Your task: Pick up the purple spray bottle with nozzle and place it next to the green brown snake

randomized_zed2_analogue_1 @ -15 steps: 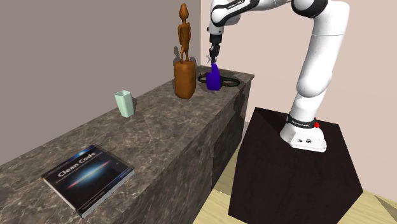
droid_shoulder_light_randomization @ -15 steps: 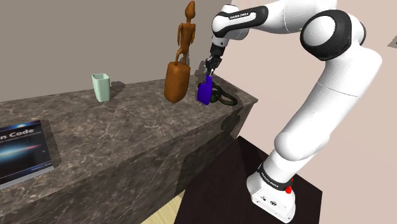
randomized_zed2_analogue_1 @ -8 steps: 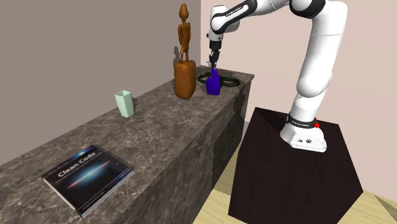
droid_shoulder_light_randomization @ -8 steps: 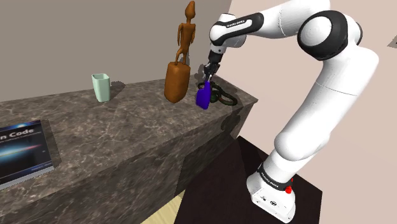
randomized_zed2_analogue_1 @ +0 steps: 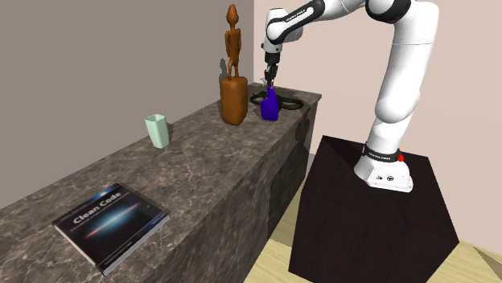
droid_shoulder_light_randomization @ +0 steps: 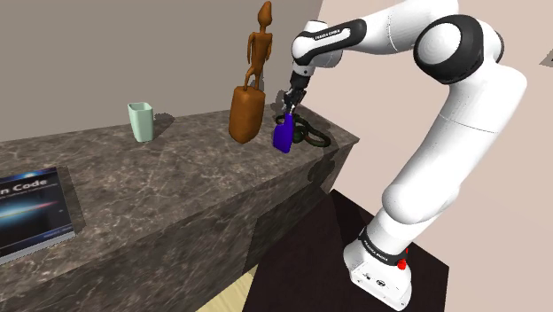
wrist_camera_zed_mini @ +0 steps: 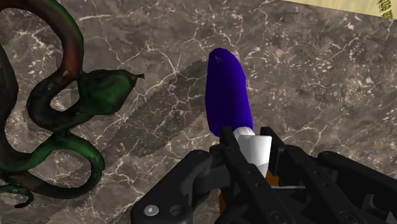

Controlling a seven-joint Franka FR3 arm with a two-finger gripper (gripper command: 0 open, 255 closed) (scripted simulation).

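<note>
jaws clasp purple bottle [wrist_camera_zed_mini: 228, 95] just beside snake [wrist_camera_zed_mini: 70, 102], near counter [randomized_zed2_analogue_1: 201, 169] end.

The spray bottle [wrist_camera_zed_mini: 228, 95] is deep purple with a white nozzle [wrist_camera_zed_mini: 252, 146], the snake [wrist_camera_zed_mini: 70, 102] dark green blotched with reddish brown, the counter [droid_shoulder_light_randomization: 177, 177] grey-brown stone veined in white, the statue [droid_shoulder_light_randomization: 248, 111] orange-brown, the cup [droid_shoulder_light_randomization: 140, 121] pale mint green, and the book [randomized_zed2_analogue_1: 111, 224] dark with a blue glow and white lettering.

We see open bench [droid_shoulder_light_randomization: 195, 168] between the cup [droid_shoulder_light_randomization: 140, 121] and the statue [droid_shoulder_light_randomization: 246, 111]; statue and snake [wrist_camera_zed_mini: 102, 92] crowd its end nearest the arm.
</note>
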